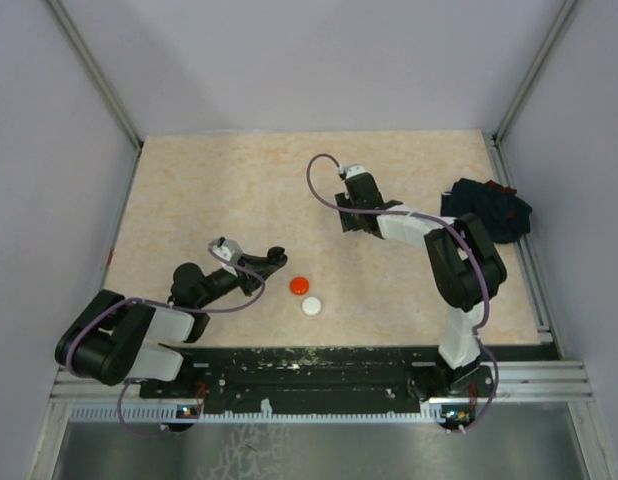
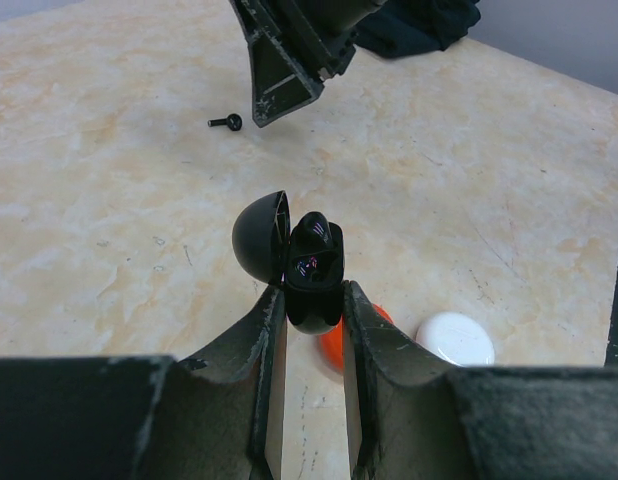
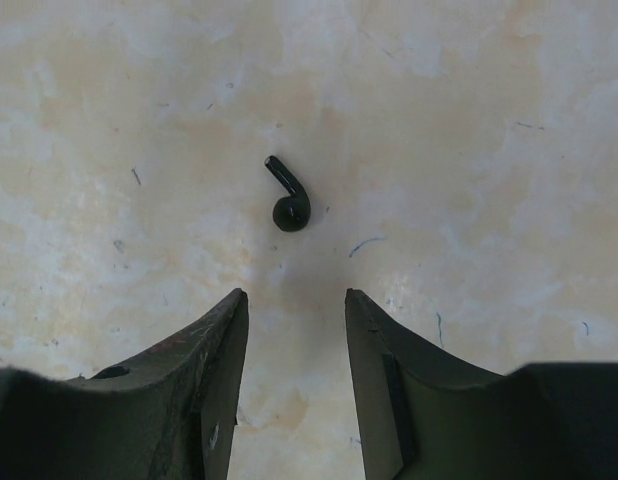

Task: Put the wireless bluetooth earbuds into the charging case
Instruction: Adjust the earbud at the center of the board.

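A small black charging case (image 2: 314, 265) hangs above the table with its lid (image 2: 257, 240) swung open to the left. My left gripper (image 2: 314, 290) is shut on the case's lower half. The same case shows in the top view (image 1: 276, 256), left of centre. One black earbud (image 3: 290, 205) lies on the table, stem pointing up-left in the right wrist view. My right gripper (image 3: 294, 295) is open just short of it, with nothing between the fingers. The left wrist view shows this earbud (image 2: 227, 122) lying beside the right gripper's fingers (image 2: 284, 70). Another black earbud is visible, seated in the held case.
A round red disc (image 1: 299, 285) and a round white disc (image 1: 311, 306) lie side by side near the front centre, just below the held case. A dark navy cloth bundle (image 1: 489, 208) sits at the right edge. Metal frame rails border the table.
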`<state>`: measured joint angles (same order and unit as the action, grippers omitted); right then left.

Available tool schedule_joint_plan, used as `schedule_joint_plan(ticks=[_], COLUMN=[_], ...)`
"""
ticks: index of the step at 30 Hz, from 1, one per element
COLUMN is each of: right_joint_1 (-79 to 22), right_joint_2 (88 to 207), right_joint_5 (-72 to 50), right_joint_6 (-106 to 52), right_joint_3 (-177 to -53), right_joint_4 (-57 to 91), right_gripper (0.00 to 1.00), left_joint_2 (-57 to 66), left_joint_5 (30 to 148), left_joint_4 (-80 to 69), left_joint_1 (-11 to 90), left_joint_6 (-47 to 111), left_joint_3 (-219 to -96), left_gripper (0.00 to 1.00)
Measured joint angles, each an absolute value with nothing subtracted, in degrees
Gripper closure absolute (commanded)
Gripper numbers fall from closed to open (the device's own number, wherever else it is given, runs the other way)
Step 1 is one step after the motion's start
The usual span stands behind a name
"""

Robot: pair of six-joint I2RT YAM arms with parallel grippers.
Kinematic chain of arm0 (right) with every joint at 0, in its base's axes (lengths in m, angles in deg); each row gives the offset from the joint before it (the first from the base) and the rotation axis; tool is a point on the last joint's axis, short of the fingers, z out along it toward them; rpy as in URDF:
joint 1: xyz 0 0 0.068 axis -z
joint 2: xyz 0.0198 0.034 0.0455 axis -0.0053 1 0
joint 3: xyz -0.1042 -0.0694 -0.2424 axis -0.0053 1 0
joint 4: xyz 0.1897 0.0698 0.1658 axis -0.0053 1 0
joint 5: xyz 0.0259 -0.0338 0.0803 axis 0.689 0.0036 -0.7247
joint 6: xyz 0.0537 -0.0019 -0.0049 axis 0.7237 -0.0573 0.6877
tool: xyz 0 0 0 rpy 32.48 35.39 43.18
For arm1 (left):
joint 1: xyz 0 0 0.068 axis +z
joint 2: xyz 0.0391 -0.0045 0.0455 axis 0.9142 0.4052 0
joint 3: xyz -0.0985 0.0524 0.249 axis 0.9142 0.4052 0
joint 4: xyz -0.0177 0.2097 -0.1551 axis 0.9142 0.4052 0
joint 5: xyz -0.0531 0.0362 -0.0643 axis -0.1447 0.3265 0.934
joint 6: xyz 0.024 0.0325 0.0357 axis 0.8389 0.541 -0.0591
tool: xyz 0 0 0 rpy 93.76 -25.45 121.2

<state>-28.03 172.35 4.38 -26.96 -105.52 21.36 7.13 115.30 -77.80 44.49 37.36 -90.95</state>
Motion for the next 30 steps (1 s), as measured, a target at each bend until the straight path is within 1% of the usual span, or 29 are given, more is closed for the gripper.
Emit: schedule_joint_plan(ticks=[6,13,17,21,24,26,30], right_joint_1=[-27.9,-27.5,-27.4,-27.3,-27.3,-27.3,-27.3], right_joint_2=[177.9,182.4,183.9,184.0,184.0,183.8,181.3], right_joint_5=[4.4,4.5,5.0,5.2,5.3,5.3,4.3], right_joint_6=[-26.0,-24.7,-24.5,-24.3,-24.0,-23.8,-23.2], right_joint_3=[-109.8,-113.5,-115.2,-115.2,-115.2,-115.1,-112.3], right_joint_4=[19.2,18.3,18.2,18.2,18.4,18.6,20.1], right_gripper=[0.58,0.62,0.68,0.77,0.82,0.84,0.84], left_joint_2=[11.2,11.4,11.0,11.0,10.9,10.7,10.4], left_joint_5=[117.5,118.5,118.6,118.6,118.6,118.6,118.7], left_joint_4=[-83.1,-85.5,-85.6,-85.6,-85.6,-85.6,-85.6], left_joint_1=[44.9,45.3,45.3,45.3,45.4,45.4,45.4], left_joint_6=[37.2,37.2,37.2,37.2,37.2,37.2,37.2], left_joint_3=[-90.8,-90.8,-90.6,-90.4,-90.4,-90.4,-90.4], left_gripper=[1.0,1.0,1.0,1.0,1.0,1.0,1.0])
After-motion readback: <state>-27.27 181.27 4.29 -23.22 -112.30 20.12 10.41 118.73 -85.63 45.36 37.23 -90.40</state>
